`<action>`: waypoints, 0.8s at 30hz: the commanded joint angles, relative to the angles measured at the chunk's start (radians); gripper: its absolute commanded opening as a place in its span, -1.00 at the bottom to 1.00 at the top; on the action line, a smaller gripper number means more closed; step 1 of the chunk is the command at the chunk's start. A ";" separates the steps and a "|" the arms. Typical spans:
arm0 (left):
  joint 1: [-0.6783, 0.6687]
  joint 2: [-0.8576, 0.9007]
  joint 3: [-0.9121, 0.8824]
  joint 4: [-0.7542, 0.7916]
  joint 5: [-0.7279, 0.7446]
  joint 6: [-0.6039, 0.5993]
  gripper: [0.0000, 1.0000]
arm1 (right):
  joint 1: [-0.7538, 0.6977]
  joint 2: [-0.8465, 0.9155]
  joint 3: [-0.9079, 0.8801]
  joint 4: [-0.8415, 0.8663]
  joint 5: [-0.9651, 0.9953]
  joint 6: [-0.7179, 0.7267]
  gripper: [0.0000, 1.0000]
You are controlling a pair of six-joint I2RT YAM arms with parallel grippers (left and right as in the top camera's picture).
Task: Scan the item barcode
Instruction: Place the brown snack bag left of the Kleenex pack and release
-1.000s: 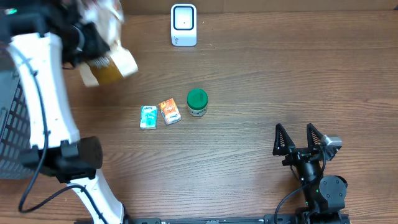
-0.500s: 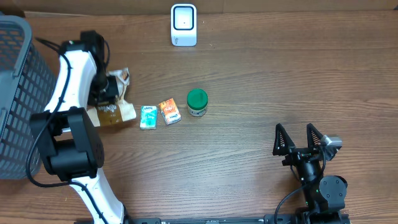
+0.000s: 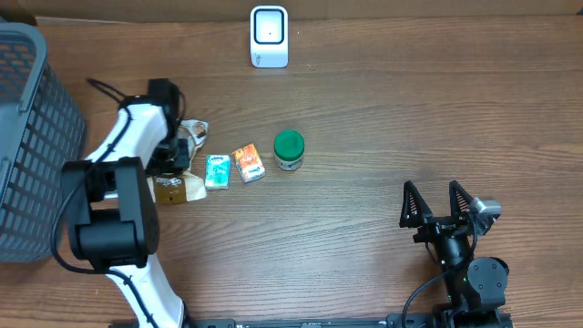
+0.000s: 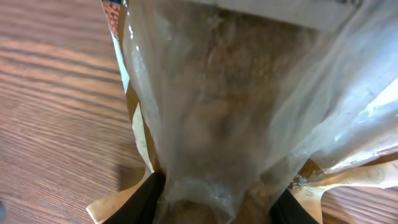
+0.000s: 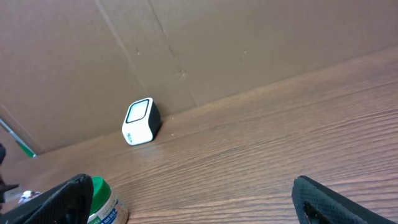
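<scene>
Overhead: one scanner (image 3: 269,36) at the far edge, one basket (image 3: 27,137) on the left, and one teal packet (image 3: 217,170), one orange packet (image 3: 248,164) and one green-lidded jar (image 3: 289,150) in a row. One bag (image 3: 182,189) lies just beside the teal packet, pinched narrowly by the left gripper (image 3: 173,150). The right gripper (image 3: 439,202) stands wide and empty.

Left wrist: the clear bag fills the view, with two black fingers (image 4: 146,198) clamped on its end.

Right wrist: the scanner and the jar, beyond spread fingers.

Half a second back the bag sat nearer the basket — the right arm is unmoved.
</scene>
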 commanded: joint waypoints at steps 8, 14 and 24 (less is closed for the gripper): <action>-0.201 0.034 -0.020 0.029 0.064 -0.075 -0.40 | 0.003 -0.008 -0.011 0.007 0.009 0.001 1.00; -0.206 0.034 0.110 -0.086 0.087 -0.097 -0.15 | 0.003 -0.008 -0.011 0.007 0.009 0.001 1.00; -0.165 0.033 0.660 -0.483 0.087 -0.167 0.46 | 0.003 -0.008 -0.011 0.007 0.009 0.001 1.00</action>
